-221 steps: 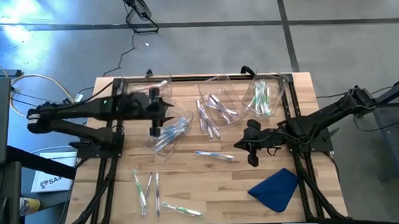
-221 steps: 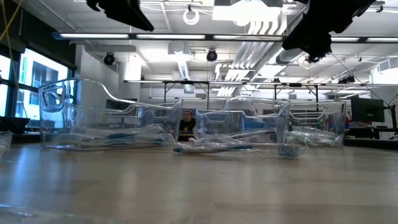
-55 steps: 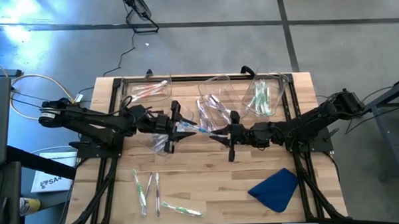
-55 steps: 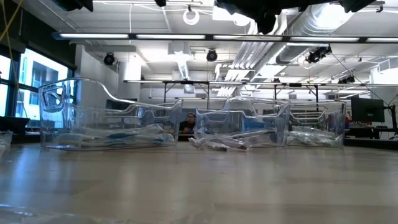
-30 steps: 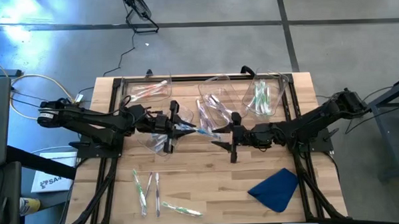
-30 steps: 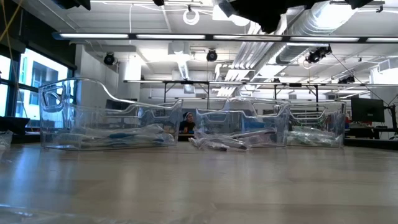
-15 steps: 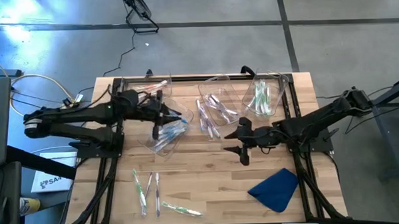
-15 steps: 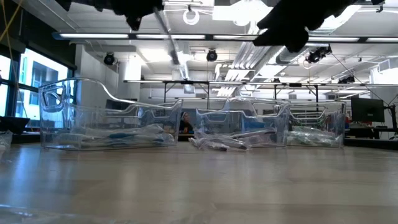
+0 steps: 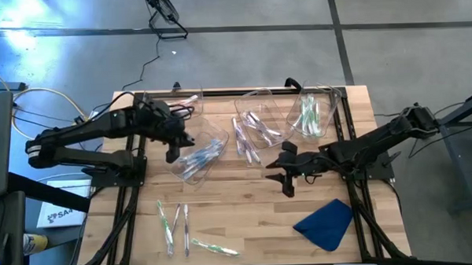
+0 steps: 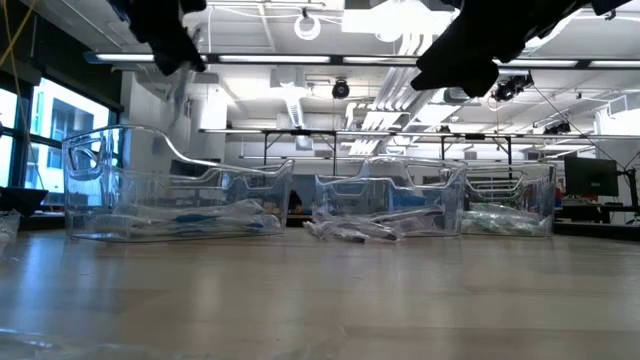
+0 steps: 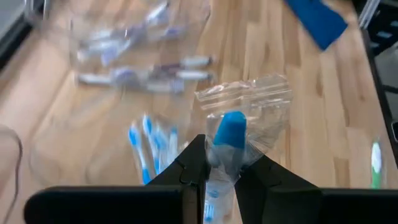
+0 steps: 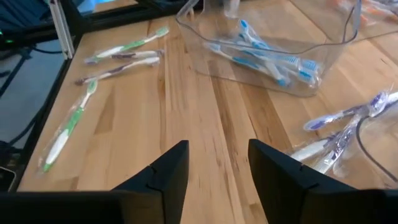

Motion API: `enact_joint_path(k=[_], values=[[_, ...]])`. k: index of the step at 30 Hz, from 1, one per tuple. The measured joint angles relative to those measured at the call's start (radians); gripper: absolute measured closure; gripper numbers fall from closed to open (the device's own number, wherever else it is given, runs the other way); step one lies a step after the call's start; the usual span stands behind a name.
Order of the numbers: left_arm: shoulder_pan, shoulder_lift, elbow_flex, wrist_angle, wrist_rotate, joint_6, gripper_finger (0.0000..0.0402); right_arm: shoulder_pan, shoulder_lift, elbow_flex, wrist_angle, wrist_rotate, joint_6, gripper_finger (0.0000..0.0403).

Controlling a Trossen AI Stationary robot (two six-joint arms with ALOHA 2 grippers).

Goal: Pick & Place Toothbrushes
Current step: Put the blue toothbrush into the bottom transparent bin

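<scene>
1. the left gripper [image 11: 221,171] is shown clamped on a wrapped blue toothbrush [image 11: 229,134], held above the bin of blue brushes [image 9: 196,159] at the table's left.
2. the right gripper [image 12: 214,163] is shown with fingers spread and nothing between them, over bare wood near the table's middle.
3. sorting is judged partly done: blue brushes [image 12: 273,59] are seen in the left bin, purple ones [image 9: 255,125] in and just beside the middle bin, green ones [image 9: 308,114] in the right bin, pink ones [image 9: 176,105] at the far left corner.
4. work is judged left over: four green or purple wrapped brushes [image 9: 176,221] lie loose near the front left edge, and the held brush is not yet dropped.
5. the surface is a pale wooden table [image 9: 247,219] with a blue cloth [image 9: 326,222] at front right.
6. beyond it, grey floor and an open hall with ceiling lights [image 10: 300,60] are visible.
</scene>
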Motion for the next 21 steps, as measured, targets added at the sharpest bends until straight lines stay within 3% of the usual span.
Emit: enact_joint_path(k=[13,21], values=[[-0.003,0.06,0.001,-0.168,0.036,-0.085,0.0353,0.0,0.002,0.0,-0.003,-0.002,0.007,0.0255],[-0.003,0.165,-0.027,-0.142,0.026,-0.049,0.0352,0.0,0.002,0.0,-0.004,0.001,0.007,0.0255]])
